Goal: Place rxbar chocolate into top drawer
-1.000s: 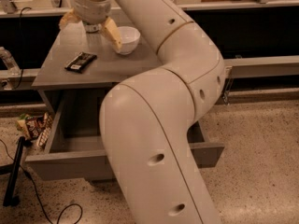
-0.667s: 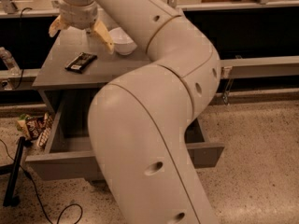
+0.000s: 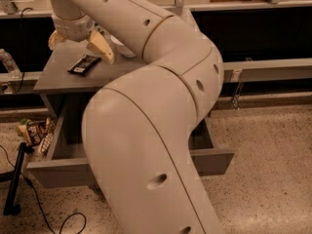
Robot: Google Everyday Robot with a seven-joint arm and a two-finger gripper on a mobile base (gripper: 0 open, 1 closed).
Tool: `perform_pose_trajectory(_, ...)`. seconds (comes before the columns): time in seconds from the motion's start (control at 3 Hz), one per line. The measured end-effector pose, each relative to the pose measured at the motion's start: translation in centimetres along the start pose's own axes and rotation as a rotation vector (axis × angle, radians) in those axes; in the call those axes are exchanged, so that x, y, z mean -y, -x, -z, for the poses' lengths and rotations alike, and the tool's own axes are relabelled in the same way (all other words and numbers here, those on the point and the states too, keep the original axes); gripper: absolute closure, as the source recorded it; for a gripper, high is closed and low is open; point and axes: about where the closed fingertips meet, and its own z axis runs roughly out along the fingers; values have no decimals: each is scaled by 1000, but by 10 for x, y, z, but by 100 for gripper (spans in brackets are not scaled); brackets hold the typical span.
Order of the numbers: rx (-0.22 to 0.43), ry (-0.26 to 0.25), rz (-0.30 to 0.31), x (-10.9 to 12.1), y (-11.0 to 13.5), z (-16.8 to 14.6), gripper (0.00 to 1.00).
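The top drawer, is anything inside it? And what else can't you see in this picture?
Camera view, hard to make out:
- top drawer: the big arm covers most of its inside and the middle of its front.
- rxbar chocolate, on the cabinet top just below the open pincer: its label is too small to read.
- snack packets on the floor: partly behind the drawer's side, too small to name.
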Motion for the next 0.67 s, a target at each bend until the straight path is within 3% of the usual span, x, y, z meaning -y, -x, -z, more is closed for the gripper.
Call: perform_pose_trajectory(0.67,-60,17,-17,1,-12,-16,0)
